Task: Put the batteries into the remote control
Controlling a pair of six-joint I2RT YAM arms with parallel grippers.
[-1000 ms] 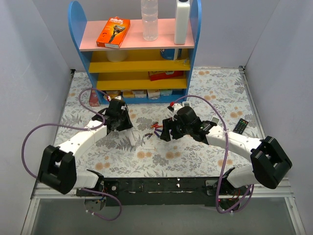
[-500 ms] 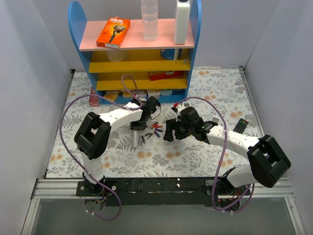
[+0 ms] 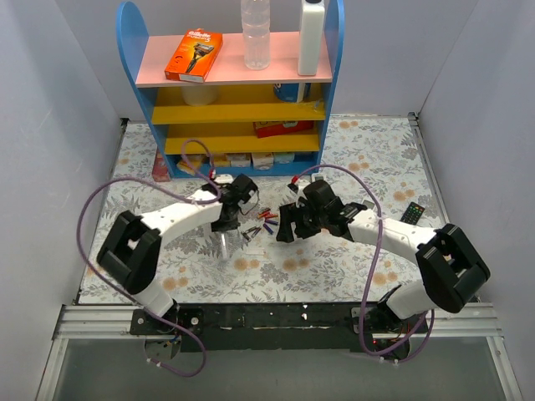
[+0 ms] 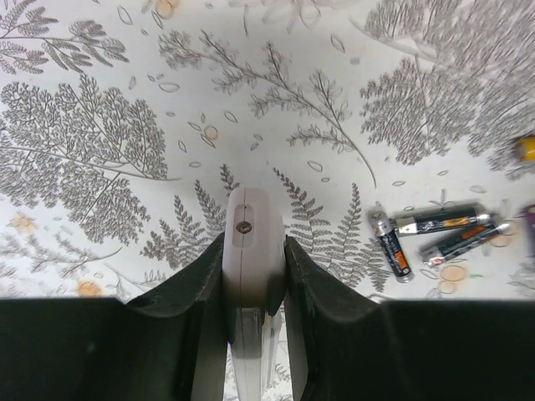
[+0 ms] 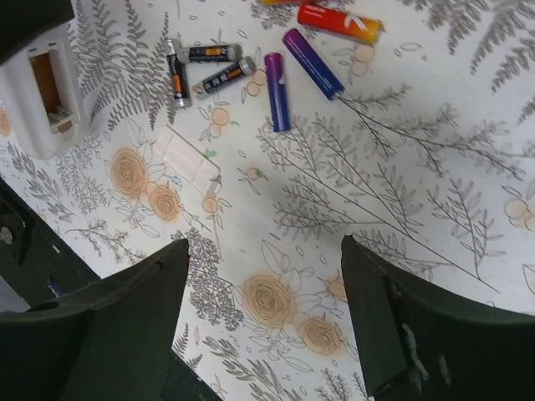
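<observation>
Showing the battery pick-up step: the left gripper (image 4: 254, 259) is clamped on the long, slim white plastic remote control (image 4: 247, 230), while the wide-open, empty right gripper (image 5: 263, 276) hovers over the small red, purple and dark cylindrical batteries (image 5: 277, 93) lying loose on the floral tablecloth (image 5: 418, 167) nearby; next, presumably, pinching one cell.

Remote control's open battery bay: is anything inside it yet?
The remote control bay looks empty where visible: only its bare brown interior shows. Its far end is hidden under the left gripper's fingers, so that part is unconfirmed.
</observation>
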